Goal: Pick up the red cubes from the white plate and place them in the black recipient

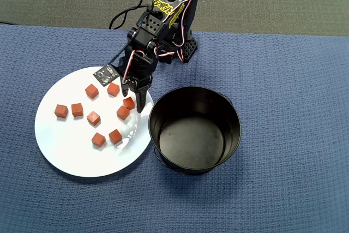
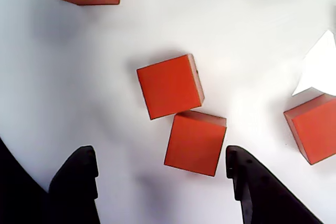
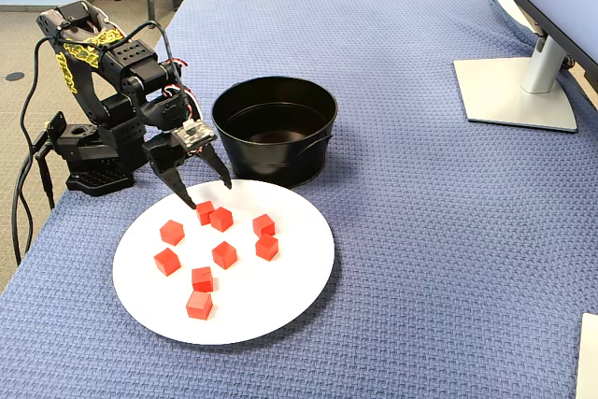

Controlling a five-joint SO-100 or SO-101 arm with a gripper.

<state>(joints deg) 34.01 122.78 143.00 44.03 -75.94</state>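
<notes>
Several small red cubes (image 1: 94, 118) lie spread over the white plate (image 1: 71, 148) at the left of the overhead view. My gripper (image 1: 133, 102) hangs open just above the plate's upper right part. In the wrist view one red cube (image 2: 195, 142) lies on the plate (image 2: 94, 66) between the black fingers (image 2: 79, 177), closer to the right one, and its corner touches a second cube (image 2: 170, 86). The gripper (image 2: 157, 169) holds nothing. The black recipient (image 1: 238, 126) stands empty right beside the plate. In the fixed view the gripper (image 3: 207, 192) points down at the two farthest cubes, with the pot (image 3: 271, 161) behind.
A blue woven cloth (image 1: 283, 80) covers the table. The arm's base (image 3: 89, 170) stands at the table's left edge in the fixed view, with cables (image 3: 23, 184) hanging beside it. A monitor stand (image 3: 514, 91) sits at the far right.
</notes>
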